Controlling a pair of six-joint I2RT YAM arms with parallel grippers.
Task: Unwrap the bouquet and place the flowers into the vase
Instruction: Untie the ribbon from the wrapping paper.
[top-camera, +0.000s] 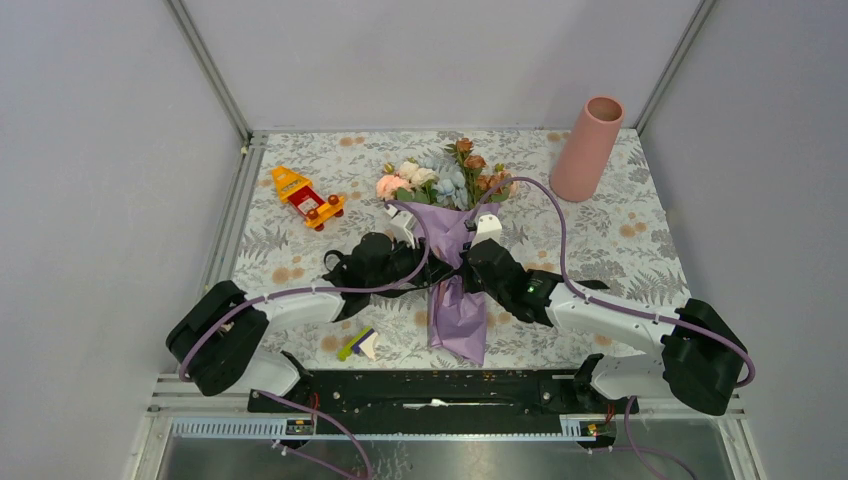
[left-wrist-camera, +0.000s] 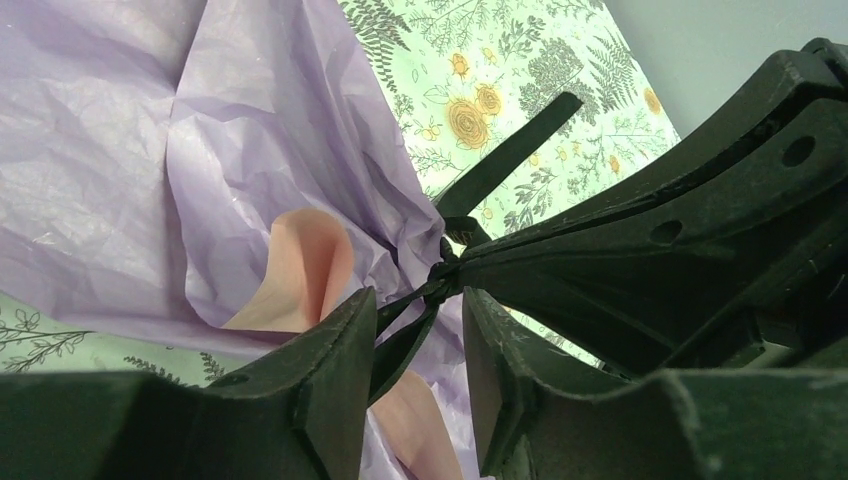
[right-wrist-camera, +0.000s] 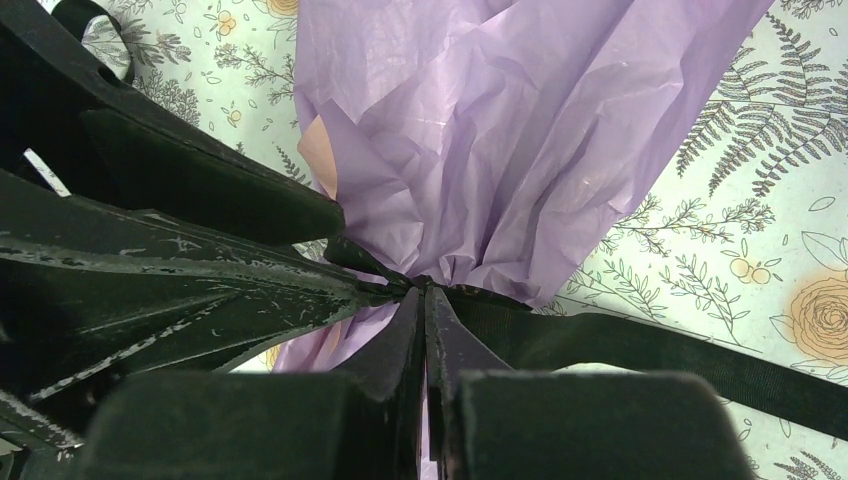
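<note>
Bouquet (top-camera: 452, 262) lies flat mid-table, flowers (top-camera: 445, 178) pointing to 12 o'clock and the paper tail to 6. Vase (top-camera: 591, 148) stands upright at about 1 o'clock, well apart from it. The wrap is on and the tie is not undone.

Both claws meet at the bouquet's waist, left from 9 o'clock and right from 3.
- Left gripper (left-wrist-camera: 415, 310): released, jaws apart, straddling strands of the black ribbon (left-wrist-camera: 510, 160) right at the knot, with nothing pinched that I can see.
- Right gripper (right-wrist-camera: 425, 295): clenched tight at the knot. It looks to be nipping ribbon there, with a flat tail running off toward 3 o'clock.

Handling, my call:
- The purple paper (left-wrist-camera: 250, 120) is light, crinkly and soft. It will slide on the tablecloth (top-camera: 620, 240) and tear if I yank it.
- The ribbon is thin and slick, so I'd pull a loose tail rather than the knot while the other claw pins the waist.
- The stems look thin and bendy, so I'd grab them bunched low under the blooms, not by the petals.
- The vase is tall and narrow and probably tips if knocked.

Toy truck (top-camera: 305, 195) sits at 10 o'clock and a small block (top-camera: 358, 343) at 7, both out of the way.
</note>
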